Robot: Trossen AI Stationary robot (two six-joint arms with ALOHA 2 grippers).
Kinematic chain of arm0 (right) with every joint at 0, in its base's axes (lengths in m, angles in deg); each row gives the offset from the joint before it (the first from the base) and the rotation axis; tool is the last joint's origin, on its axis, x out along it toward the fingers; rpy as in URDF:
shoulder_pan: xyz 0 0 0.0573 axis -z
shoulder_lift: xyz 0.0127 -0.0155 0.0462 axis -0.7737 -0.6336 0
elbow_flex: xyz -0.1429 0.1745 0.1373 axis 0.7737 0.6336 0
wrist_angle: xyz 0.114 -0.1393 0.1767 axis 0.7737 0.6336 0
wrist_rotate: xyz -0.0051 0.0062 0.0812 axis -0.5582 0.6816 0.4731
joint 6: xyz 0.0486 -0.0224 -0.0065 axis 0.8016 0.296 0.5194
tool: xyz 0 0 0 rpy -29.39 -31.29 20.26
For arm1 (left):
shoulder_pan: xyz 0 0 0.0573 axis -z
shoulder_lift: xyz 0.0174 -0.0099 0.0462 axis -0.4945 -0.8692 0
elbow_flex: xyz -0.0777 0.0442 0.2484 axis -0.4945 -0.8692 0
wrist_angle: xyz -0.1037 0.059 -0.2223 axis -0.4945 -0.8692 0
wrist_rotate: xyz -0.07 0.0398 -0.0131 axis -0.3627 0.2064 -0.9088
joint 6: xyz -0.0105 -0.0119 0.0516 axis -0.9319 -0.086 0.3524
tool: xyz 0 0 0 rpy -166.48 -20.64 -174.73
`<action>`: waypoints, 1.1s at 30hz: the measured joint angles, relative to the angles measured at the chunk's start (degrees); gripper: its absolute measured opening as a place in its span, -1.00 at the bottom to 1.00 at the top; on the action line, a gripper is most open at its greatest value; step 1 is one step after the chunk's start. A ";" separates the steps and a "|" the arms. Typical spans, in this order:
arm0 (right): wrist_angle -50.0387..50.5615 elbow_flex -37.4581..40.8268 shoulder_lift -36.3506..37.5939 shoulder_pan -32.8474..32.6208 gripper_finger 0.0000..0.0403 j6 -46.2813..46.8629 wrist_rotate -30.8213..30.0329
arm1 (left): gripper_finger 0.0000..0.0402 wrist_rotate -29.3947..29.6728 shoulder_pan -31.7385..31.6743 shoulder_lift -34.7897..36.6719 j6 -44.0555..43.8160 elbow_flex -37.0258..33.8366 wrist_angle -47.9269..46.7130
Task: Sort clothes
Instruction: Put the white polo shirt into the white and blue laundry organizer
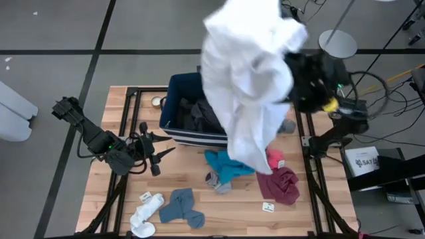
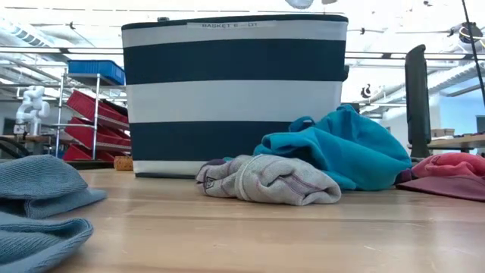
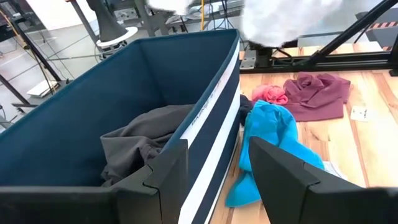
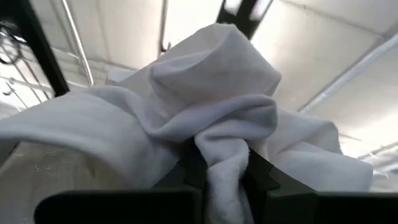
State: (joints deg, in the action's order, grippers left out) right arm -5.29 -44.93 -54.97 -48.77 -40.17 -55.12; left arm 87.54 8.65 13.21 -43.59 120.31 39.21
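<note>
Above table (image 1: 192, 199): white garment (image 1: 249, 79) pinched between right fingers (image 4: 258, 174)

A white strip label along the top rim of the navy striped bin (image 2: 235, 91) reads roughly "BASKET 6 – D1", though the last characters are hard to make out. A white box (image 1: 362, 160) beyond the right arm's base carries dark lettering like "SAT".

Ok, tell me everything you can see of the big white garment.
The big white garment is soft, plain, crumpled cloth, lifted high off the table. The right gripper has its jaws shut on a bunched fold. From above it hangs in loose folds over the striped bin and the teal piece; no contact with either shows.
</note>
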 joint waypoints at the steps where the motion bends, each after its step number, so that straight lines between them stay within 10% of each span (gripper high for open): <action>1: 1.72 -2.57 -1.82 1.33 -0.82 1.34 0.08 | -0.10 0.00 0.00 0.00 0.00 0.00 0.02; 10: 12.06 -22.56 -18.63 12.88 -0.82 15.47 -0.14 | -0.10 -0.02 0.00 0.00 -0.02 0.00 0.02; 20: 16.77 -24.97 -26.41 20.72 -0.82 24.52 -0.29 | -0.10 -0.02 0.00 0.00 0.02 0.00 -0.02; 33: 68.83 -25.08 -25.61 21.02 -0.82 16.93 7.31 | -0.10 -1.03 0.00 0.00 0.26 0.00 -0.11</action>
State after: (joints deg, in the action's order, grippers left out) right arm 63.54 -70.01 -80.58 -27.75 -23.24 -47.81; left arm 86.51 8.65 13.21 -43.32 120.31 39.10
